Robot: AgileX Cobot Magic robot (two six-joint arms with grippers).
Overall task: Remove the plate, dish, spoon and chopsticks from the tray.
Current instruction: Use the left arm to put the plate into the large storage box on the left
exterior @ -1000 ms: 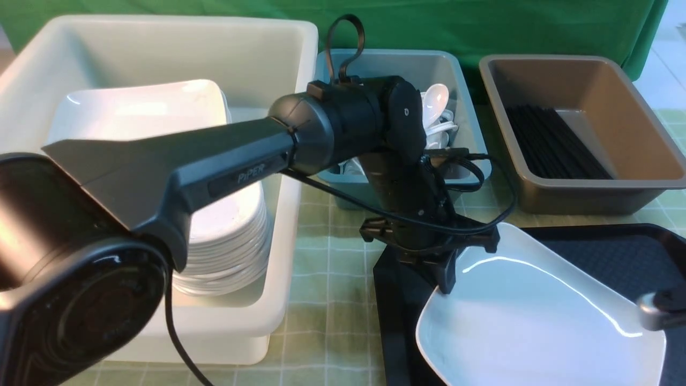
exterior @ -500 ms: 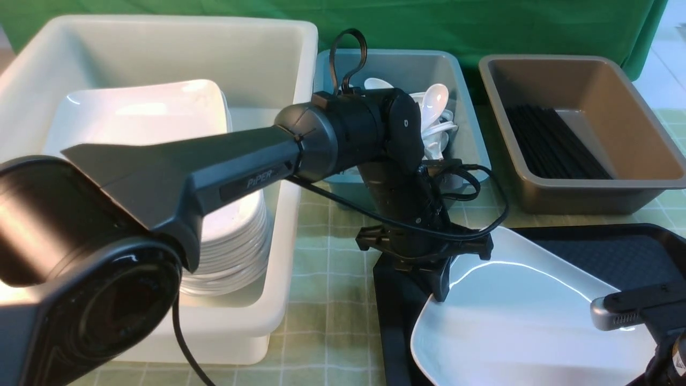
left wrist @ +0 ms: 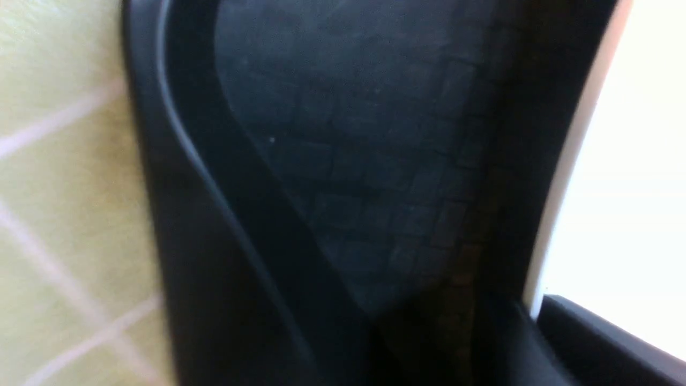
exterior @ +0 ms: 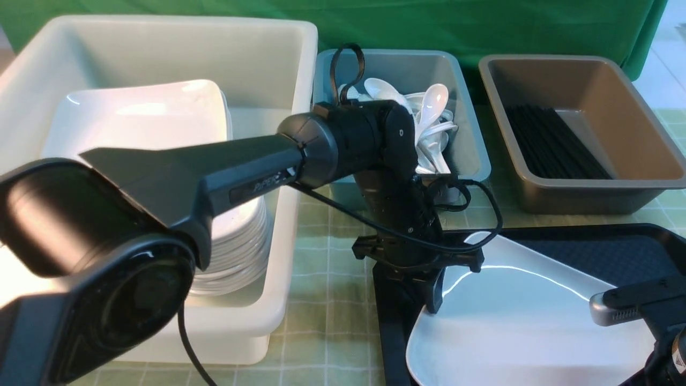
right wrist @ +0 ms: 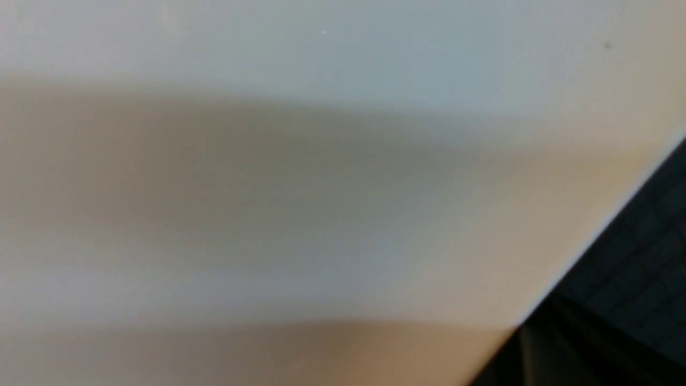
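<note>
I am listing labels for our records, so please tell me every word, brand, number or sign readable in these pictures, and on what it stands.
"PiPER": pale letters along the side of the left arm, partly washed out by glare.
Small pale mark on the wrist joint of that arm: too small to read.
Both wrist views: no text.

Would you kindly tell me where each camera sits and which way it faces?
Front view: between the arms, facing forward over plate, tray and tubs; left arm and left gripper cross it, right arm at lower right.
Left wrist view: on the left arm, close above the tray's corner and plate's edge; both gripper fingertips show.
Right wrist view: on the right arm, close over the plate; no robot part clearly shows.
Shared: all see plate and tray.
</note>
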